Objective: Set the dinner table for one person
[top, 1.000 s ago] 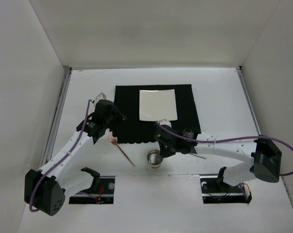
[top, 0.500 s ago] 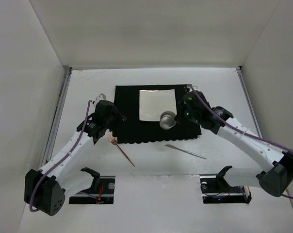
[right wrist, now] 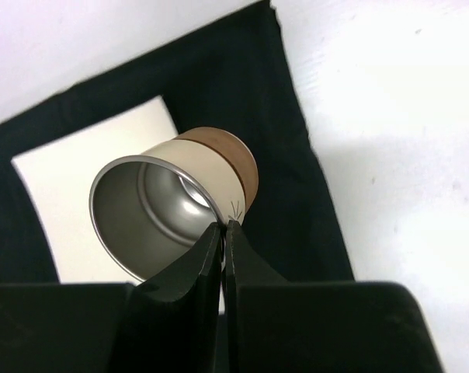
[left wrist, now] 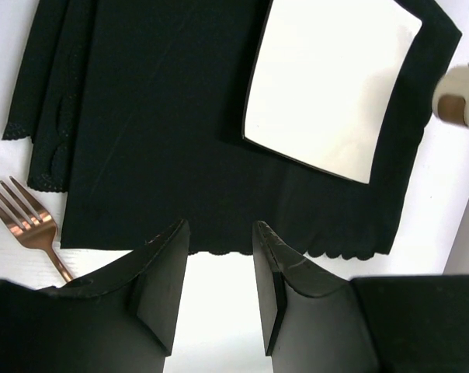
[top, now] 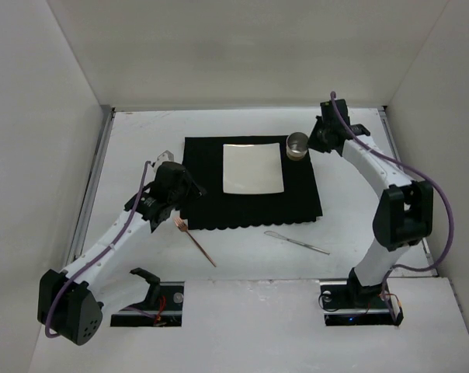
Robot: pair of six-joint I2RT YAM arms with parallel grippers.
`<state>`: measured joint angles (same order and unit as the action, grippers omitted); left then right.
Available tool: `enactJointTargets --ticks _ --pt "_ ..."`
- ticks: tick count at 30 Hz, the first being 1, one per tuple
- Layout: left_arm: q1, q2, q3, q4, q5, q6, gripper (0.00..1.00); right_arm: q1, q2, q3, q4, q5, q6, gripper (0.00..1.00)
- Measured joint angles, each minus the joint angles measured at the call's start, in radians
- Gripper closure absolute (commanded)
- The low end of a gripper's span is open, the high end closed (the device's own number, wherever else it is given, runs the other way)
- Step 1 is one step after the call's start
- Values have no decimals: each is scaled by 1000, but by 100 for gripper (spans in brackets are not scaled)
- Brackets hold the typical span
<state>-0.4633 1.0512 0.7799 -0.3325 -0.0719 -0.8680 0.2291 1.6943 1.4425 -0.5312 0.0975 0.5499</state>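
The dinner table [top: 359,202] is a matte white top. A black scallop-edged mat [top: 250,203] lies on it with a square pale plate [top: 253,167]. My right gripper [top: 310,143] is shut on the rim of a cream metal cup [top: 297,145] and holds it above the mat's far right corner; in the right wrist view the cup [right wrist: 168,210] hangs tilted from the gripper [right wrist: 223,227]. My left gripper [top: 189,188] is open and empty at the mat's left edge, its jaws over the mat's near edge in the left wrist view [left wrist: 217,233]. A copper fork [top: 194,241] lies near it.
A silver knife [top: 298,242] lies on the white top in front of the mat's right part. The fork also shows in the left wrist view [left wrist: 29,225]. White walls enclose the table on three sides.
My right arm has carried the cup from the table's front, over the plate's right side, out to the mat's far right corner. The left arm has barely moved.
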Motion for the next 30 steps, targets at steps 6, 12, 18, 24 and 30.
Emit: enactJointTargets --ticks 6,12,18,24,30 --pt "-7 0 0 0 0 -5 64 -49 136 80 20 -13 4 91" --pt "-15 9 0 0 -1 -6 64 -67 205 118 35 -30 16 91" --pt "-31 27 0 0 -2 -13 64 -72 241 128 58 -50 42 91" --pt "-40 48 0 1 -2 -16 64 -72 267 134 70 -49 58 89" --pt "-39 54 0 3 -2 -17 64 -72 270 134 75 -31 58 60"
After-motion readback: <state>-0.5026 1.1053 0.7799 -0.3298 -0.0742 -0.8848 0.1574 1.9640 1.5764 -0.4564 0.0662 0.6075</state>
